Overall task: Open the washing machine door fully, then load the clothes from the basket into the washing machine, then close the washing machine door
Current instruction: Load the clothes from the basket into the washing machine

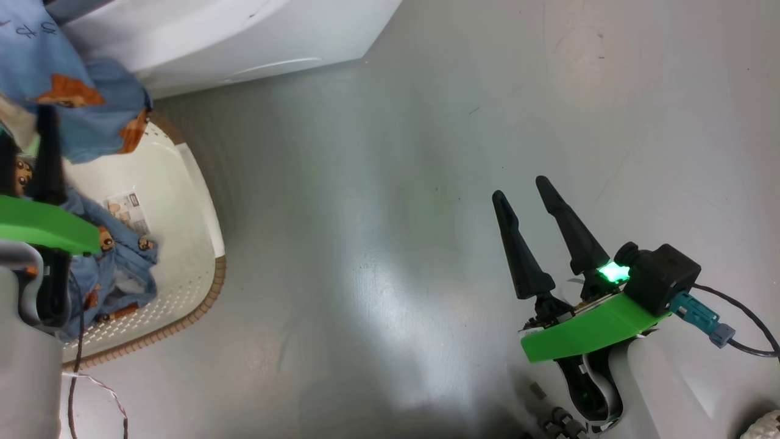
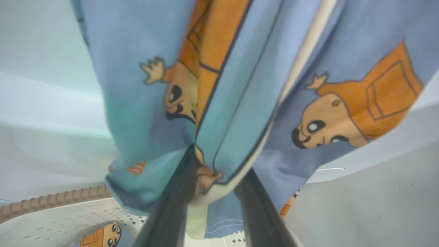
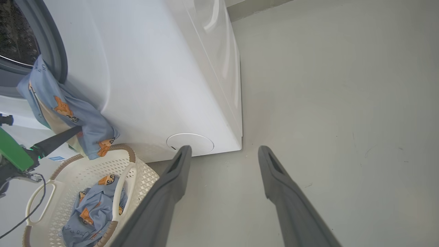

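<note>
Your left claw [image 2: 212, 178] is up at the front of the washing machine [image 3: 147, 68], with its two dark fingers [image 2: 171, 206] on either side of a bunched fold of the hanging garment [image 3: 68, 113]. The cloth covers the fingertips in the left wrist view, so you cannot tell whether the claw is truly pinching the fold or only standing around it. The upper end of this light blue piece, printed with orange cartoon figures, is draped over the grey seal [image 3: 56, 51] at the drum mouth. The rest hangs down the white front panel above the basket [image 1: 195, 201].

The basket sits on the floor [image 1: 426, 183] against the foot of the machine, beside the round white flap [image 3: 190, 143]. A second garment [image 1: 116, 268] of the same print lies crumpled on the basket floor, next to the paper label [image 1: 125, 210].

Your right claw [image 1: 520, 188] is well apart from all this, over bare floor. Its fingers are spread wide, with nothing between them.
</note>
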Controlling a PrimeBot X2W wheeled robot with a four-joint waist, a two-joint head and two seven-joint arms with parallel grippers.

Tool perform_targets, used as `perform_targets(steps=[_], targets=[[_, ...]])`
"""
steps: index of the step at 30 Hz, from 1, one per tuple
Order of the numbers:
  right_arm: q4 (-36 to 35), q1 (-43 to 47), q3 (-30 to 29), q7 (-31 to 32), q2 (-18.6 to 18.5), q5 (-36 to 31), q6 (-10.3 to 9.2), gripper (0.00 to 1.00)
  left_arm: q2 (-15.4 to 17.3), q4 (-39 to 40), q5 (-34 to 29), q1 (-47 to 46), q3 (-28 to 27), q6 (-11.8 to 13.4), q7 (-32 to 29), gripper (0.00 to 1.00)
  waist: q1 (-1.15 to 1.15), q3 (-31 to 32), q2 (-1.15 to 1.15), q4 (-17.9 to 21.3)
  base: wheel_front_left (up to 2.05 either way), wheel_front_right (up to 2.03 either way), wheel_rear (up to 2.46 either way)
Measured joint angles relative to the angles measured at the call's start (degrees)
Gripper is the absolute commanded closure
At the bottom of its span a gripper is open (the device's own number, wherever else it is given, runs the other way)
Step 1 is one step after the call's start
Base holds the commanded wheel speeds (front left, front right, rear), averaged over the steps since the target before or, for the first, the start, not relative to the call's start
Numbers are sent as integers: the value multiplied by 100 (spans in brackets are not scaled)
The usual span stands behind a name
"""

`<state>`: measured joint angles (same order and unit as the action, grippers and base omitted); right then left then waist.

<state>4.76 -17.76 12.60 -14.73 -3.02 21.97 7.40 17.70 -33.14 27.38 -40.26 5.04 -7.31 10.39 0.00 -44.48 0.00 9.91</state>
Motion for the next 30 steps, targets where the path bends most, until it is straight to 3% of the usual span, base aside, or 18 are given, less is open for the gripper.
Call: perform_targets(steps=[14,30], targets=[[69,-1,-19,0,0,38,0,0,70,75,58,-32,308,1,358,100,0,96,0,-62,0,0,0],[135,1,-38,0,-1,42,0,0,269,2270,-208,486,145,428,207,100,0,321,0,-178,0,0,0]])
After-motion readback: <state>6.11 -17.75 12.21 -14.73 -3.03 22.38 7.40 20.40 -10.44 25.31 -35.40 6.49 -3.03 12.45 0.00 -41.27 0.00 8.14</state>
